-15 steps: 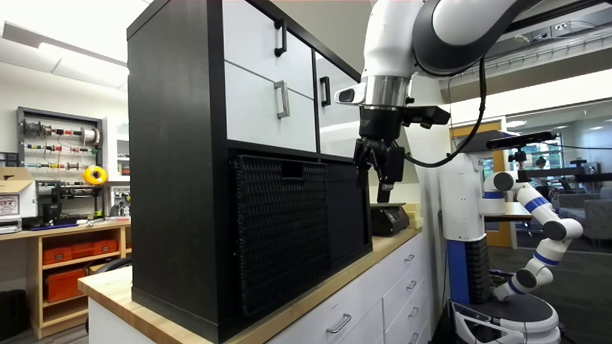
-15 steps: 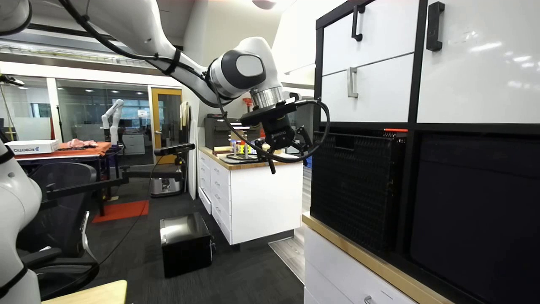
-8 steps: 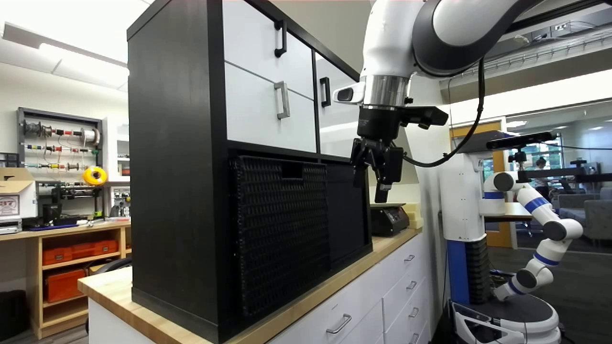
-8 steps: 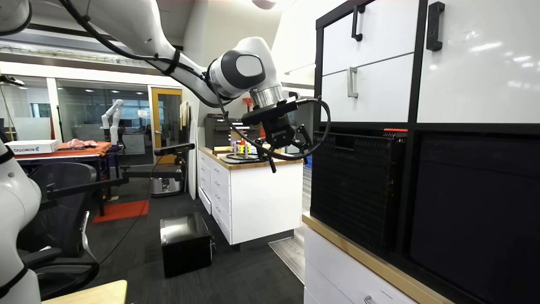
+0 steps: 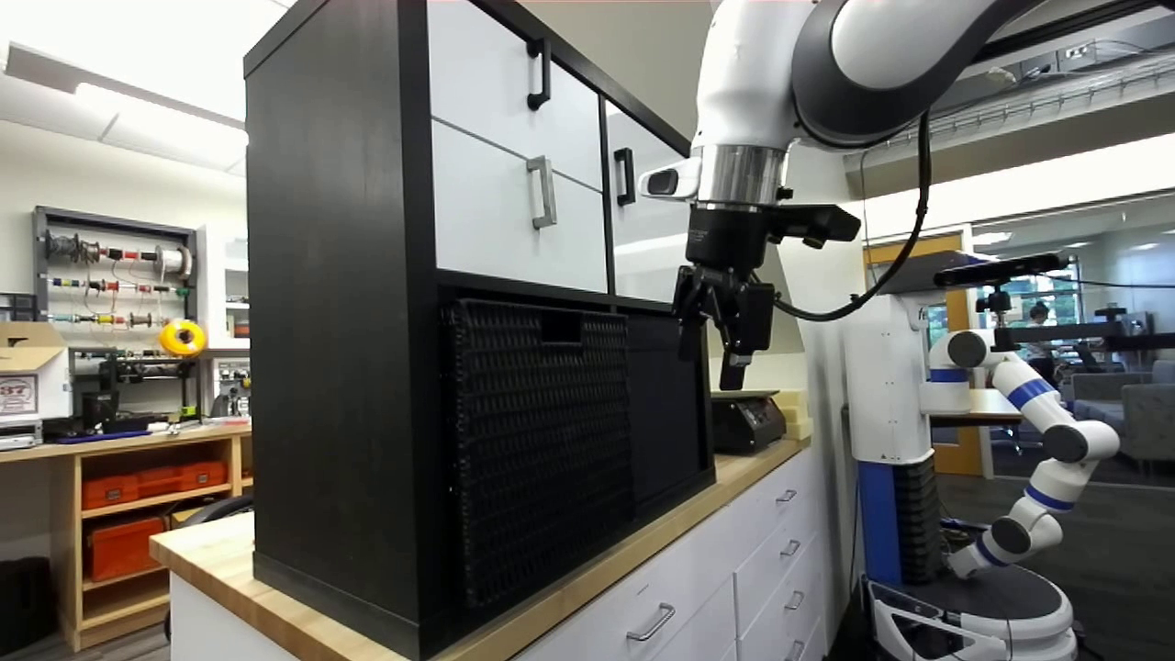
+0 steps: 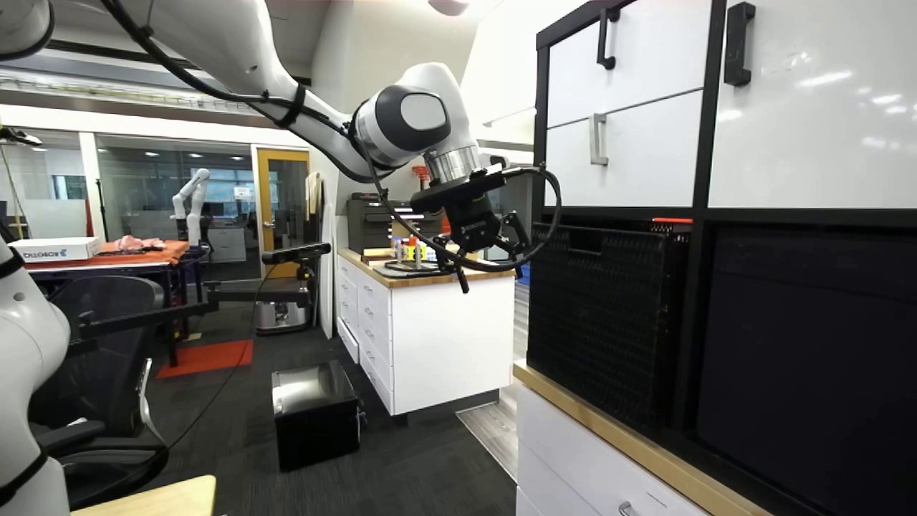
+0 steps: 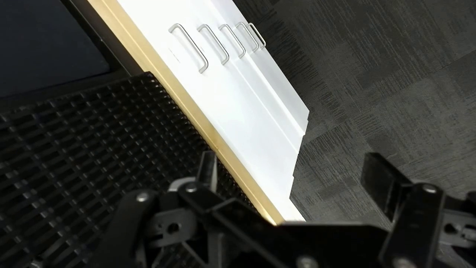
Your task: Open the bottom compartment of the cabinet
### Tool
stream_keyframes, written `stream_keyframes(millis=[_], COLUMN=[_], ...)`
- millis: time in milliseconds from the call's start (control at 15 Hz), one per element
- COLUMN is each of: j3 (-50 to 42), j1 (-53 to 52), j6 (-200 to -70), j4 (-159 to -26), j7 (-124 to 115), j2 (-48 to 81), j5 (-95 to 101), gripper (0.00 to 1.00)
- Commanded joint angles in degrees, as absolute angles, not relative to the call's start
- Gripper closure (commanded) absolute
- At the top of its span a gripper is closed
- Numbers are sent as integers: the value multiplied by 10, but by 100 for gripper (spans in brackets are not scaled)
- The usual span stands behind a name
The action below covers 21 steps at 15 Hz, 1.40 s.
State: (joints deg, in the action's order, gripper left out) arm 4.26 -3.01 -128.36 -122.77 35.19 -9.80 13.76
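Note:
The cabinet [image 5: 330, 321] is tall with a black frame [image 6: 706, 143] and white upper doors. Its bottom compartment [image 5: 546, 441] has a black woven front with a notch [image 5: 561, 328] at the top edge; it also shows in an exterior view [image 6: 594, 315] and fills the left of the wrist view [image 7: 104, 134]. The front stands in the lower opening, beside a smooth dark panel [image 5: 670, 413]. My gripper [image 5: 709, 363] is open and empty, pointing down in front of the cabinet, apart from the woven front. It also shows in an exterior view [image 6: 491, 278] and the wrist view [image 7: 292, 169].
A wooden top [image 5: 597, 588] over white drawers [image 5: 679, 588] with metal handles carries the cabinet. A black scale [image 5: 748, 420] stands at its far end. Metal and black door handles [image 5: 542, 191] stick out above. A black box [image 6: 315, 416] is on the floor.
My gripper has shifted very slightly toward the cabinet since one second ago, with almost no motion in the last half second. The cabinet and its woven front have not moved.

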Motion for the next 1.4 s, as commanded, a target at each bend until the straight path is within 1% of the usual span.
stream_keyframes(millis=[0, 533, 1333], j3=[38, 31, 2], j1=[-36, -28, -28], j6=[-1293, -1348, -1553], j4=[-1215, -1188, -1197], j7=[350, 349, 406], j2=[-94, -93, -72], j5=[165, 246, 242], gripper=[0, 0, 0])
